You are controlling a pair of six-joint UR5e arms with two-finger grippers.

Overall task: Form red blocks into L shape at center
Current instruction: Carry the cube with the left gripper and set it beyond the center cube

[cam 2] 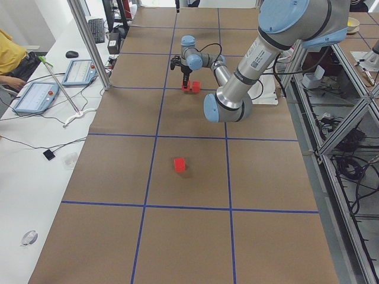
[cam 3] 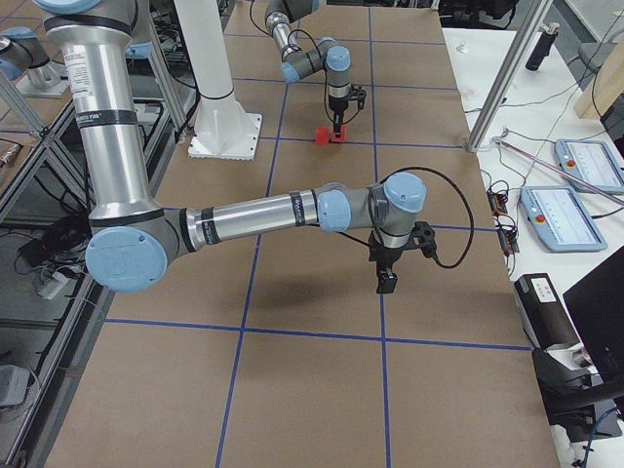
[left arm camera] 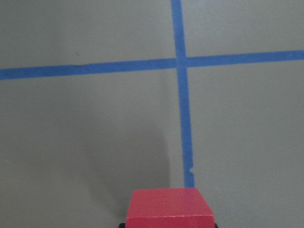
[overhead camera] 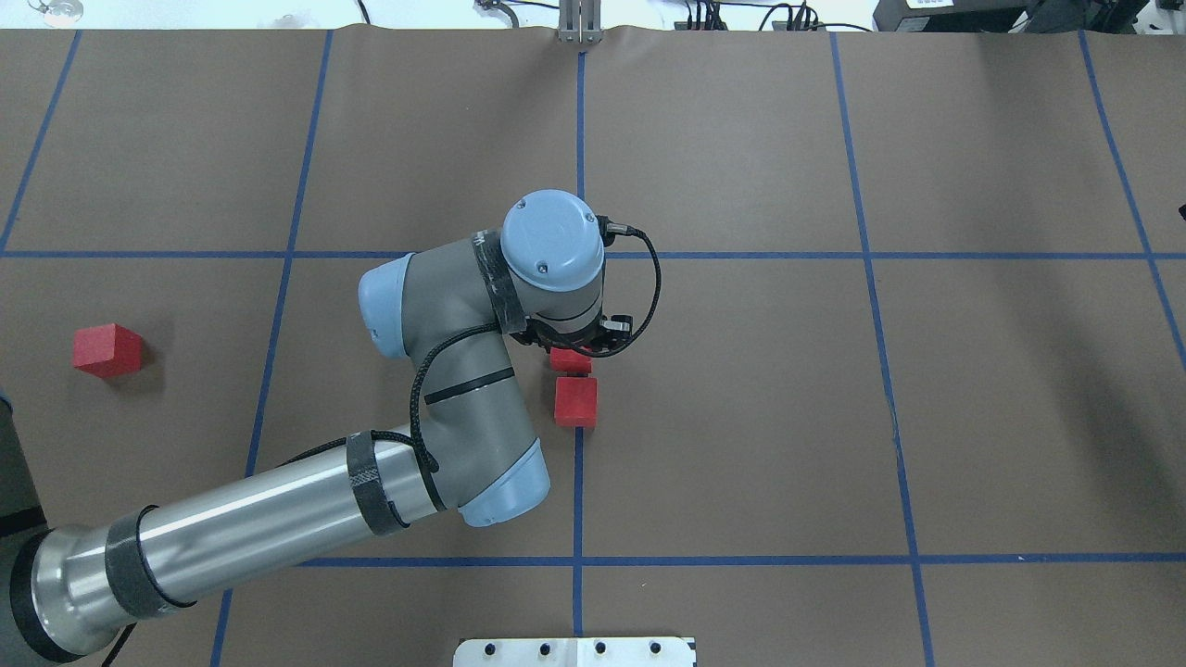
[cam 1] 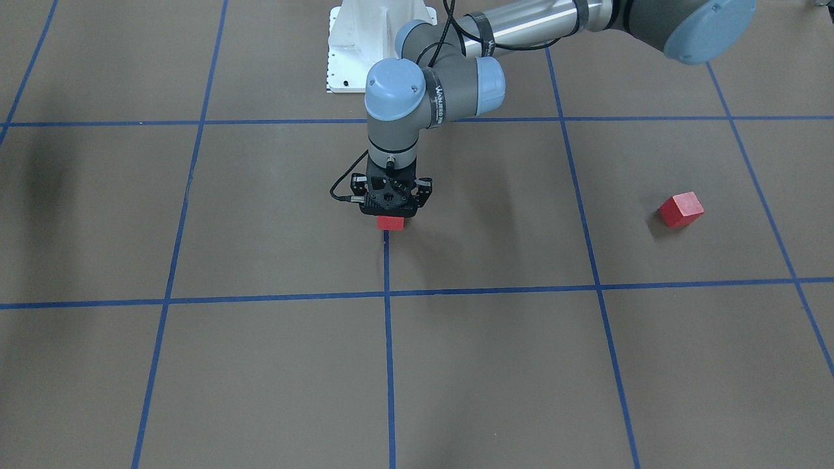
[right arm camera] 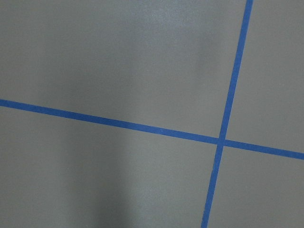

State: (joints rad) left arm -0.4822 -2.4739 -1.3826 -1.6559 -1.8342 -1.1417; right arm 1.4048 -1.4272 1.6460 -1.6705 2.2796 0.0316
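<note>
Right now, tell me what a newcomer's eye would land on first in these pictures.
The left arm stretched across the brown table, its pincer down over a red block on the central blue line, a second red block just beside it. Then the third red block, alone far out on the robot's left.

Near and big: right arm [cam 3: 244,214] stretched out over the brown table [cam 3: 292,390], forearm abt level, wrist bent down. Right gripper [cam 3: 387,284] pointing straight down, just beside a blue tape line [cam 3: 382,370] (open or closed, can't tell from this side). Black cable [cam 3: 458,234] looping off the wrist. Far end now: left arm [cam 3: 312,58], small, left gripper [cam 3: 337,125] down at the red blocks [cam 3: 330,136], too small to count. White base [cam 3: 222,132] by the robot, two tablets [cam 3: 561,214] on the bench opp.
</note>
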